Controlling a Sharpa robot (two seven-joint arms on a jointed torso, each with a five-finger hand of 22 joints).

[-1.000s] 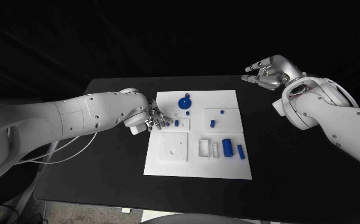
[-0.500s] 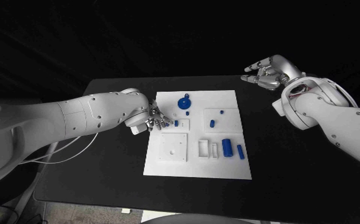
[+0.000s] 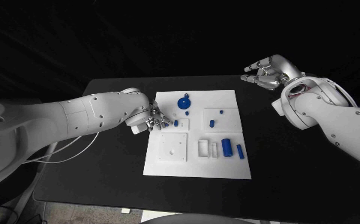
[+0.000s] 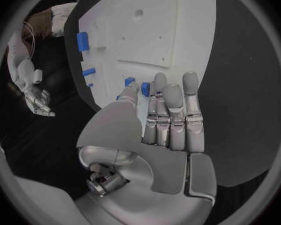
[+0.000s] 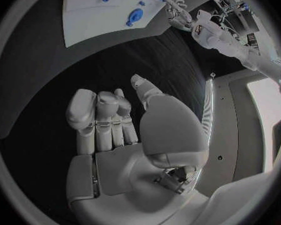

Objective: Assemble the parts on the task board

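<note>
Nothing moved: your left hand (image 3: 152,120), fingers bent and slightly apart, stayed with the small blue part (image 3: 176,123) at its 3 o'clock on the task board (image 3: 196,166).

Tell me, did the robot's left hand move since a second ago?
No. The left hand sits at the task board's left edge, beside the same small blue part as before.

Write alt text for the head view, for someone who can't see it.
A white task board lies mid-table on a black table, carrying small blue parts. The left hand reaches over the board's left edge, fingertips by a small blue piece. The right hand hangs empty beyond the table's far right corner.
</note>
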